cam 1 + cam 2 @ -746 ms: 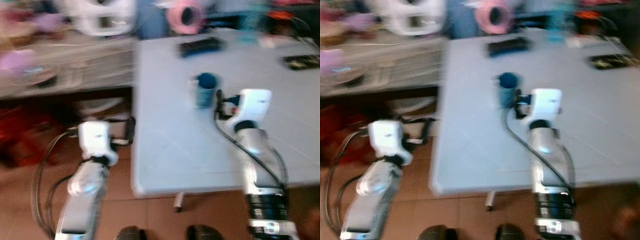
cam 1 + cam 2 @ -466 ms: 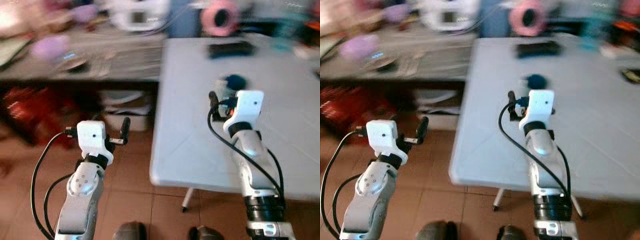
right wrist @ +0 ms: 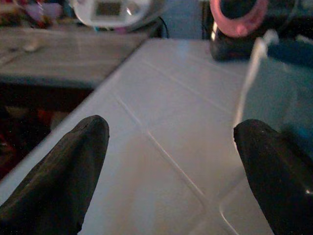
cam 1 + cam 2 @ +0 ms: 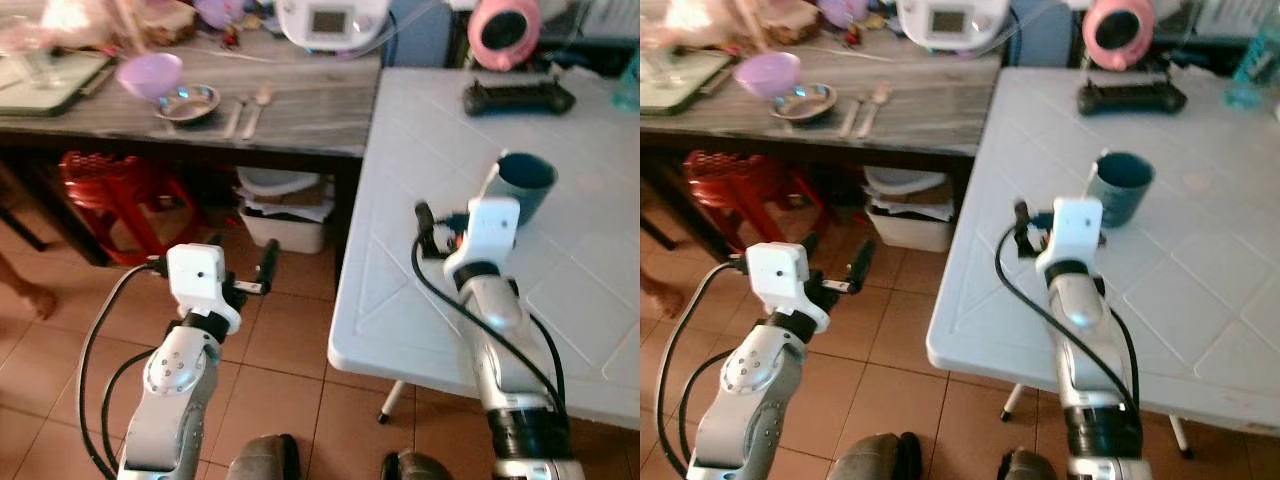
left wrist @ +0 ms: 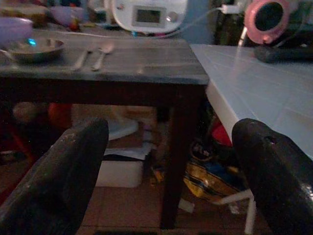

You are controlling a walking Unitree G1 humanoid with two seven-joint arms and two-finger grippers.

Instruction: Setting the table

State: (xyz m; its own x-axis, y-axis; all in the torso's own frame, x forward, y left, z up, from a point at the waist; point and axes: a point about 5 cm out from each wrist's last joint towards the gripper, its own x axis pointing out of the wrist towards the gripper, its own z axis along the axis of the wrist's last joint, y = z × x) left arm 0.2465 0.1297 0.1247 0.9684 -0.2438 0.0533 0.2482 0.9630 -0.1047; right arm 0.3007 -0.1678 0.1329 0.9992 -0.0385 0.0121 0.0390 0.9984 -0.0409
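**Two empty jaws between a supply bench and the bench being set**

Nearest, at 7 o'clock, the left gripper (image 4: 262,283) hangs over the tiled floor (image 4: 280,340), its jaws spread wide and holding nothing. At 4 o'clock the right gripper (image 3: 168,161) rests low over the white bench (image 4: 420,300), jaws equally wide and empty. Just beyond it, toward 1 o'clock, the teal mug (image 4: 524,186) stands upright on the white bench, close beside the right jaws but apart from them; whether it holds anything cannot be told.

Farther, at 11 o'clock, the dark wooden bench (image 4: 300,115) carries a spoon (image 4: 257,105) and fork (image 4: 232,116), long axes running near to far, beside a metal dish (image 4: 187,101) and a purple bowl (image 4: 150,75). Judged from this layout, the left arm is the nearer to the cutlery.

Farthest, a white appliance (image 4: 330,20) stands at 12 o'clock, and a black controller (image 4: 518,97) lies toward 1 o'clock.
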